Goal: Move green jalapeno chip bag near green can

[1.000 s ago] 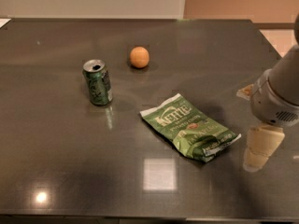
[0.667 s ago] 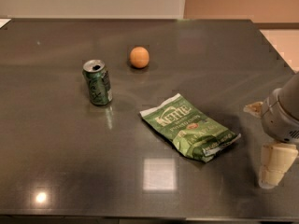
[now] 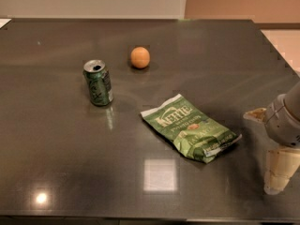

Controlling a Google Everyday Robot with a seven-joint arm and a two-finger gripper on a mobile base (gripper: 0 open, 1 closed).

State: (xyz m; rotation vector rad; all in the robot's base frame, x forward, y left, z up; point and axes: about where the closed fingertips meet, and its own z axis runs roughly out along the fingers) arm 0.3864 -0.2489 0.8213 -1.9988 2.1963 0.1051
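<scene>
**A:** What has changed in the last second?

**B:** Only the gripper (image 3: 265, 149). It has slid down the right side of the view, nearer to us and a touch further right. The green jalapeno chip bag (image 3: 190, 128), the green can (image 3: 98, 82) and the round orange thing (image 3: 140, 57) lie just where they were.

**A:** So where is the bag?

**B:** Flat on the dark table (image 3: 56, 172), right of centre, untouched. The can stands upright to its far left, with bare table between them. The orange thing sits further back, right of the can.

**A:** And the pincer?

**B:** Spread wide, its two tan fingers (image 3: 281, 168) well apart, with nothing between them. It sits near the bag's right corner, on its right, not touching.

**A:** What does that mean for the job?

**B:** I'd judge nothing is done yet. The shift looks like lining up beside the bag rather than a grasp. The bag has the whole gap to the can to cover.

**A:** Anything you can't make out?

**B:** The arm is cut off by the right edge, so only the wrist and fingers show. The gripper rides low above the table; exactly how low, I can't tell. The print below "Kettle" is unreadable. Whether the orange thing is a fruit or a ball, I can't say.
</scene>
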